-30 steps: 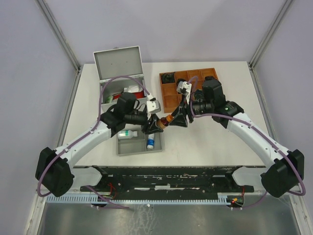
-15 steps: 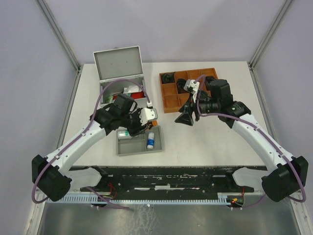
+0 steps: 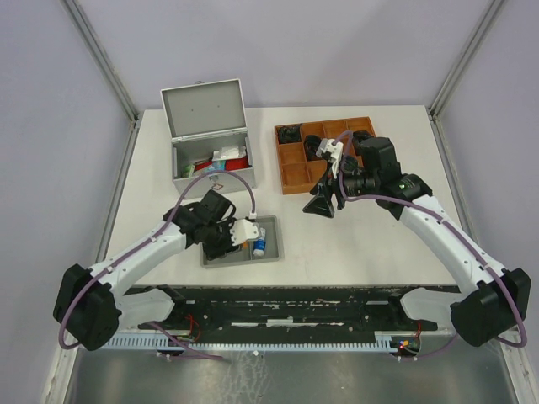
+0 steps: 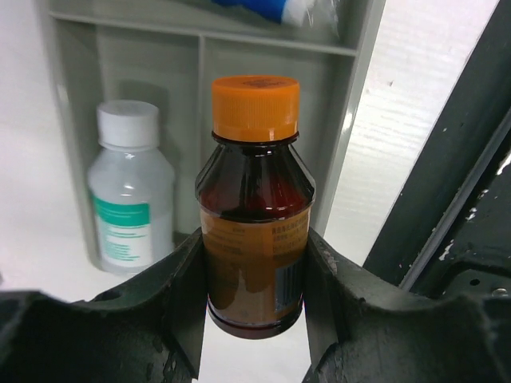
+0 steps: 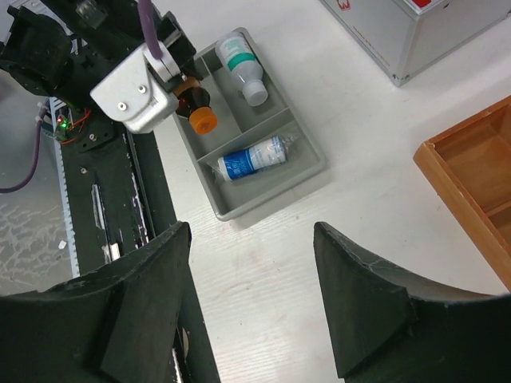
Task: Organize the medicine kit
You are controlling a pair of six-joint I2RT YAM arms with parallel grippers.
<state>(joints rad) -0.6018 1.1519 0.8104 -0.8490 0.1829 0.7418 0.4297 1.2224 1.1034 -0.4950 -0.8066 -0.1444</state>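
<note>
White table [image 3: 379,244] under you, pale grey walls all round. At the far-left corner the medicine kit [image 3: 210,162] stands with its lid [image 3: 204,108] up, and you can see red and white items inside. Come toward the near edge: your left gripper [image 4: 255,275] is clamped on a brown bottle [image 4: 255,199] with an orange cap [image 4: 255,106], a finger pressing each side, over the left end of the grey tray [image 3: 273,227]. A white bottle [image 4: 128,191] with a green label lies in that tray, and a blue-and-white tube [image 5: 254,157] in another compartment. Moving right, your right gripper [image 5: 251,295] hangs over bare table, fingers apart, nothing between them. Beyond it, toward the far-right corner, sits the wooden tray [image 3: 295,172], dark items in its far compartments.
</note>
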